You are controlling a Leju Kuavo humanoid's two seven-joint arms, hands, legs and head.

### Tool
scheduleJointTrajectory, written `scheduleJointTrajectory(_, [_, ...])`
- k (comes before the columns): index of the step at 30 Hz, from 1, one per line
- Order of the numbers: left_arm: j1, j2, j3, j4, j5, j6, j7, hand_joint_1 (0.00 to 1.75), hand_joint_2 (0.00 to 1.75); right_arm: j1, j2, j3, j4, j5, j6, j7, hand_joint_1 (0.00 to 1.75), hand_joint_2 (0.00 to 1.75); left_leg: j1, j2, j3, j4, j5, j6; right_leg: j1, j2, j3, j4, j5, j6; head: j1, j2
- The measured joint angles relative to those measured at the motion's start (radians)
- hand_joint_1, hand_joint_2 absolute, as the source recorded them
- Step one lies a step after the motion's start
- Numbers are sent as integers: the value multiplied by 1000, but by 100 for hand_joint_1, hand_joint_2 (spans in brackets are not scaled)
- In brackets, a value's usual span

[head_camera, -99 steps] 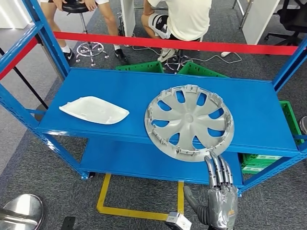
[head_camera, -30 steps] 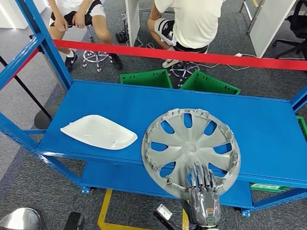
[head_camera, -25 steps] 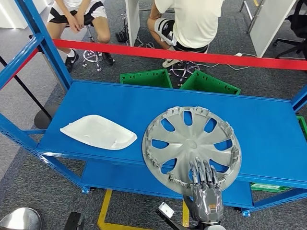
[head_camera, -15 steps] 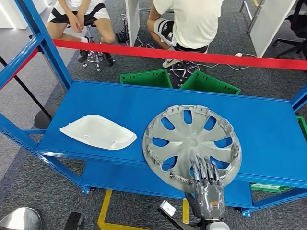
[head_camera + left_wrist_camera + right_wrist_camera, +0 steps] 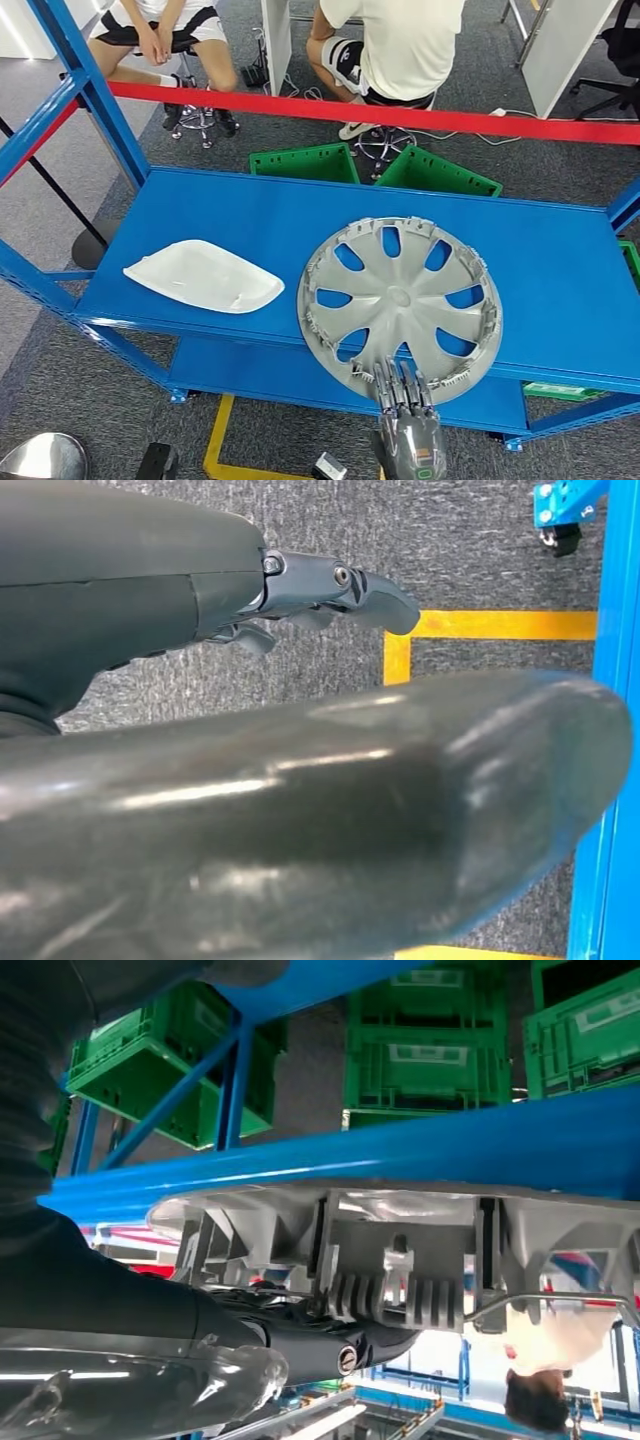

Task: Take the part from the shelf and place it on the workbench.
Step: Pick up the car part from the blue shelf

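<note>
Grey hubcap (image 5: 400,305) lying flat on blue shelf (image 5: 249,225), toward front edge, rim overhanging that edge slightly. Right robot hand (image 5: 405,420) at front edge of shelf, fingertips (image 5: 394,378) laid on near rim of hubcap; in right wrist view, dark fingers (image 5: 332,1345) lying against clipped rim of hubcap (image 5: 423,1250), thumb (image 5: 136,1380) apart from it; not closed round the rim, so an open hand resting on it. Left robot hand (image 5: 317,810) in left wrist view above grey carpet and yellow floor tape (image 5: 483,625), holding nothing, fingers (image 5: 340,585) extended. White cover panel (image 5: 204,277) near front left corner of shelf, well apart from hubcap. Green crates (image 5: 377,165) on floor behind shelf. Red rail (image 5: 362,110) across back. Two seated persons (image 5: 392,45) beyond rail.
</note>
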Motion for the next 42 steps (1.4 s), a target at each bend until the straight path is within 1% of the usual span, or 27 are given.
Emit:
scheduleJointTrajectory(4, [-1,-1,0,0,-2,-2,0,0,0,24,38,-52,37,-9,-2,-89,0,175,0,0,4,0,-2,-2,0,0,-6,0,-3,-1,0,0])
scheduleJointTrajectory(6, [-1,-1,0,0,-2,-3,0,0,0,34,54,-79,52,-11,-5,-119,0,175,0,0,5,-1,-2,-3,0,1,-5,0,-3,-2,0,0])
scheduleJointTrajectory(10, [-1,-2,0,0,-3,-4,0,0,0,48,78,-119,73,-12,-10,-148,0,175,1,0,7,-1,-2,-3,0,1,-4,0,-3,-2,0,0])
scheduleJointTrajectory(15, [-1,-2,-1,0,-8,-6,0,0,0,57,97,-153,94,-5,-21,-159,0,175,1,0,9,-1,-2,-3,0,1,-1,0,-3,-2,0,0])
scheduleJointTrajectory(17, [-1,-2,-2,0,-10,-5,0,0,0,57,100,-160,98,1,-32,-142,0,175,1,0,9,-1,-2,-3,0,0,-1,0,-3,-2,0,0])
scheduleJointTrajectory(18, [-1,-2,-2,0,-10,-5,0,0,0,53,100,-159,98,2,-37,-118,0,175,1,0,9,-1,-2,-3,0,0,-1,0,-3,-2,0,0])
scheduleJointTrajectory(21, [-1,-2,-4,0,-10,-3,0,0,0,25,93,-135,90,2,-45,-9,0,175,0,0,9,-1,-2,-3,0,1,-1,0,-2,-1,0,0])
scheduleJointTrajectory(23, [-1,-2,-6,0,-11,-1,0,0,0,-4,77,-107,79,1,-45,37,0,175,0,0,9,-1,-2,-3,0,0,-1,0,-2,-1,0,0])
scheduleJointTrajectory(26, [-1,-2,-6,0,-11,1,0,0,0,-34,49,-83,57,1,-45,41,0,175,0,0,9,-1,-1,-2,0,0,0,0,-2,-1,0,0])
scheduleJointTrajectory(33, [-1,-2,-7,0,-12,4,0,0,0,-76,9,-64,9,1,-45,42,0,175,0,0,9,-1,-1,-2,0,0,0,0,-2,-1,0,0])
scheduleJointTrajectory(42, [-1,-4,-7,0,-12,6,0,0,0,-90,0,-51,0,1,-45,42,0,175,0,0,8,-1,-2,-3,0,0,-1,0,-2,-1,0,0])
